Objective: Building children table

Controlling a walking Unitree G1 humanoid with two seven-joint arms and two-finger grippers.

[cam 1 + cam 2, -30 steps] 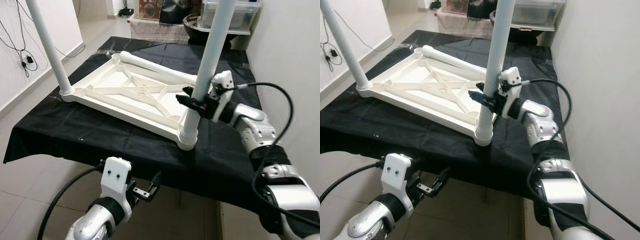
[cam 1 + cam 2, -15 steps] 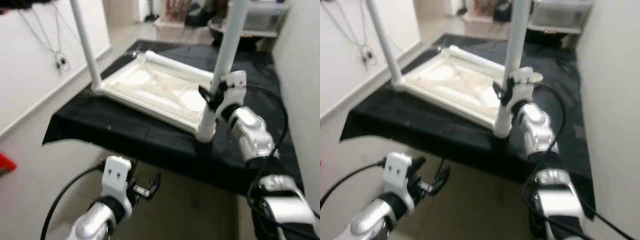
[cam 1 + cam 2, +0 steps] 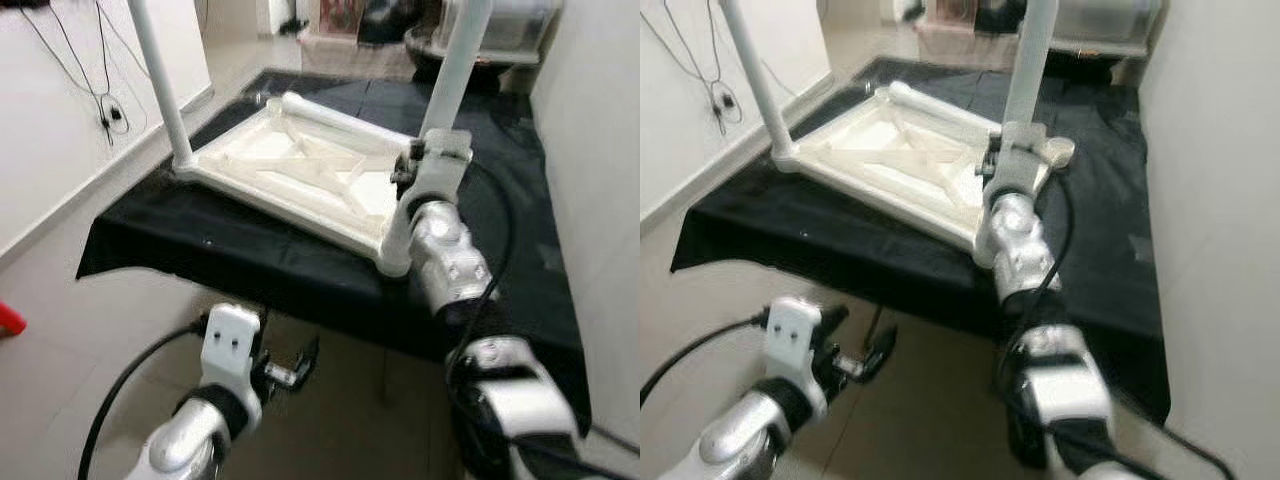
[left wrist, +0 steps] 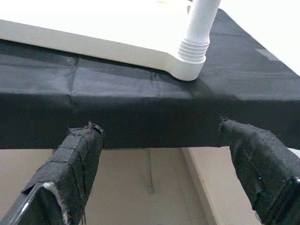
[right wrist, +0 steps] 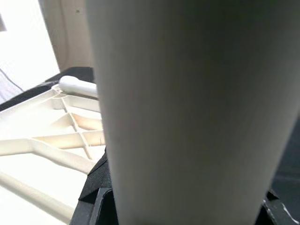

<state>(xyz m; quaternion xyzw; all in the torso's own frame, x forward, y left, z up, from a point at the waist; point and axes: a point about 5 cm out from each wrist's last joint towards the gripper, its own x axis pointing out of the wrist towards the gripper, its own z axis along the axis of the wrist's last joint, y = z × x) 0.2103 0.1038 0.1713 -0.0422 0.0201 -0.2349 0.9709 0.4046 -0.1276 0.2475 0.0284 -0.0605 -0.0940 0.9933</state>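
A white children's tabletop [image 3: 290, 175] lies upside down on a table draped in black cloth [image 3: 200, 250]. Two white legs stand upright in its corners, one at the left [image 3: 160, 90] and one at the near right [image 3: 450, 85]. A third leg [image 3: 335, 117] lies loose along the far edge. My right gripper [image 3: 405, 178] is shut on the near-right leg a little above its threaded socket [image 4: 192, 49]; the right wrist view has the leg [image 5: 187, 93] between the black fingers [image 5: 96, 192]. My left gripper [image 3: 305, 365] is held open in front of the table's front edge.
A white wall runs close along the right side. A clear storage box [image 3: 505, 20] and a dark basin stand beyond the table's far end. Cables [image 3: 105, 110] hang on the left wall, and a red object [image 3: 8, 320] lies on the tiled floor at left.
The whole picture has shifted and blurred as the camera moved. My right gripper has stayed on the near-right leg, with its forearm now nearer the front. The left arm is held as before.
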